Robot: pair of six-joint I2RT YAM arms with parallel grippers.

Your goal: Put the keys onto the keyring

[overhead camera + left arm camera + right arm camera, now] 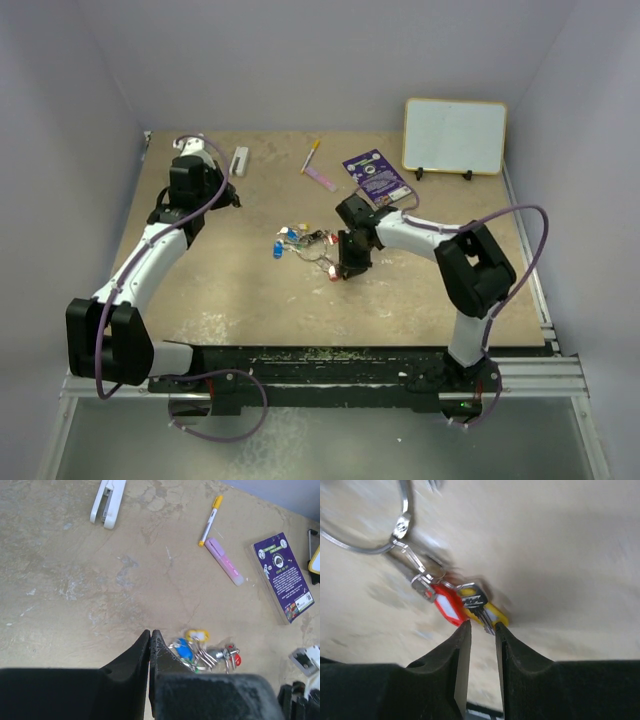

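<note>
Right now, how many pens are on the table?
2: a yellow-capped pen and a pink highlighter, nearly touching, left of the purple card. Others may be hidden.

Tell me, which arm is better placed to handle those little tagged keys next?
Right. The right end effector has the red- and yellow-tagged metal keys at its fingertips, beside the thin silvery wire keyring. The left end effector is shut and farther from them.

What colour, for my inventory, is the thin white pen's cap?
Yellow; the thin white pen's cap shows best in left wrist view.
</note>
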